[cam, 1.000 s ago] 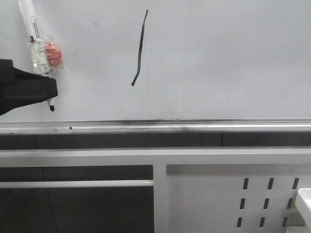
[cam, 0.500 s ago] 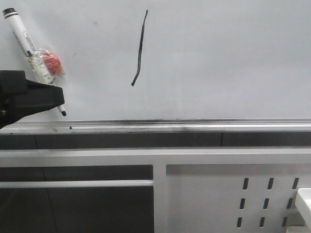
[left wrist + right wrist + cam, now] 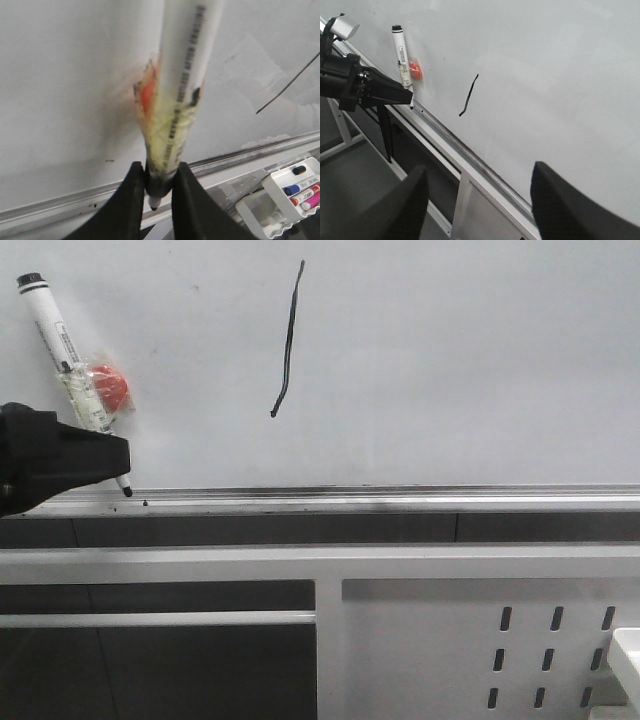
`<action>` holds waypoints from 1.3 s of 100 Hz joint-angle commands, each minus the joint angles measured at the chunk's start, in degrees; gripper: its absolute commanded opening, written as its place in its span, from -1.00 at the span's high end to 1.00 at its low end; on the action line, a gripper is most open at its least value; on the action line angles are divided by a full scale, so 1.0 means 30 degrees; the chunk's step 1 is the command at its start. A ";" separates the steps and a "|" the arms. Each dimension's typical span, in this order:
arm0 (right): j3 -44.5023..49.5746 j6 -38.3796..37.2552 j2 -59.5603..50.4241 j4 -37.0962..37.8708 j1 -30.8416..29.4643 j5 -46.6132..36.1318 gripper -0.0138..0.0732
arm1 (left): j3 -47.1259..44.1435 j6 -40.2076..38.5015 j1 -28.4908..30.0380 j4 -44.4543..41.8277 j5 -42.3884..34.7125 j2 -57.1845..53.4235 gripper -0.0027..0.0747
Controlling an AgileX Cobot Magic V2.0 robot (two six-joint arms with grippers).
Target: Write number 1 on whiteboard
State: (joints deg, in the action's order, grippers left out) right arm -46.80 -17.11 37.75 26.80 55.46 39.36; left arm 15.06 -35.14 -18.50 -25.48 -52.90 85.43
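The whiteboard [image 3: 450,360] fills the upper front view, with its silver tray rail [image 3: 400,498] along the lower edge. The number 1 [image 3: 288,340] is a thin black stroke with a small hook at its lower end; it also shows in the right wrist view [image 3: 469,95]. My left gripper [image 3: 105,465] is shut on a white marker [image 3: 65,350] with red tape, at the board's lower left. The marker tip [image 3: 127,492] is at the tray rail. In the left wrist view the marker [image 3: 175,100] sits between the jaws. My right gripper [image 3: 477,200] is open and empty, away from the board.
A white metal frame with slotted holes [image 3: 550,650] stands below the board. A white tray of coloured markers [image 3: 295,187] sits low beside the rail in the left wrist view.
My left gripper has moved down with the marker. The marker has tilted and its tip has dropped from the board face to the tray rail.
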 commanded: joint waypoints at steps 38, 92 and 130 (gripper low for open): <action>-0.0605 0.0084 -0.0054 0.0578 -0.0144 -0.1149 -0.24 | 0.0402 0.3295 0.0051 0.0291 0.0857 -0.0350 0.98; -0.0605 0.0084 -0.0054 0.0578 -0.0144 -0.1184 -0.24 | 0.0402 0.5076 0.0051 0.1389 -0.0602 -0.0350 0.98; -0.0605 0.0084 -0.0054 0.0406 -0.0144 -0.1184 -0.24 | 0.0402 0.5076 0.0051 0.1525 -0.1291 -0.0350 0.98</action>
State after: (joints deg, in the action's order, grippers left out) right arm -46.80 -17.11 37.75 26.69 55.46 39.36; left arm 15.16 -19.91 -18.50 -23.04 -50.75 85.43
